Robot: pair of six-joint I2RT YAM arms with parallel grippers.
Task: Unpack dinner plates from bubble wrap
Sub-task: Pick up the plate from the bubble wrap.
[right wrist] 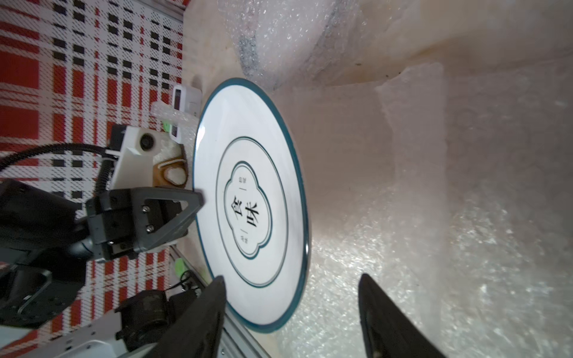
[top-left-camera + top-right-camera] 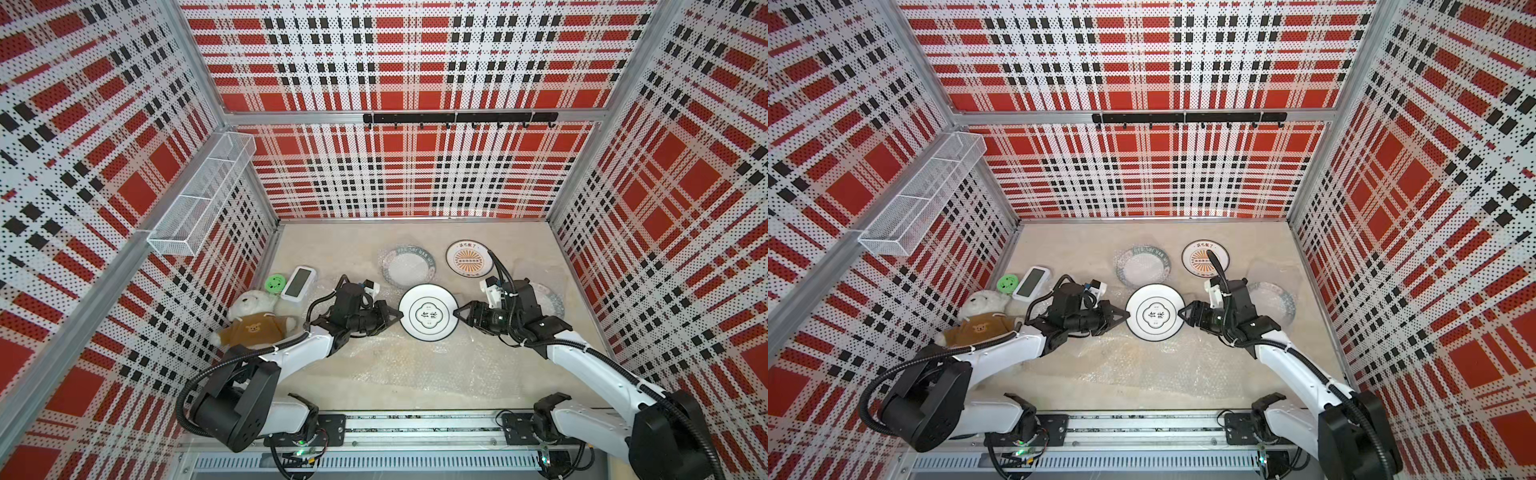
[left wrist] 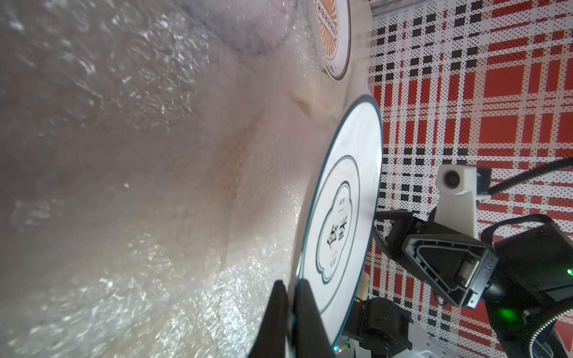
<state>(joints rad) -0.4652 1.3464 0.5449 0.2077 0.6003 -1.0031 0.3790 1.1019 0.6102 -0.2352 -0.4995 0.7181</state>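
Gleaming round ceramic plate (image 2: 428,312) over crinkly clear bubble wrap (image 2: 415,365).

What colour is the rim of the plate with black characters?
Dark teal; right wrist view shows the plate best.

Bare surface (image 2: 332,245) runs along the far edge into the far-left corner. A bear (image 2: 253,320), device (image 2: 299,282) and disc (image 2: 275,284) block the left edge. A wrapped plate (image 2: 406,266) and a bare plate (image 2: 469,257) crowd the far middle; a second wrapped plate (image 2: 550,297) lies by the right edge. A raised plate (image 2: 428,312) fills the centre; flat wrap (image 2: 415,365) covers the near middle
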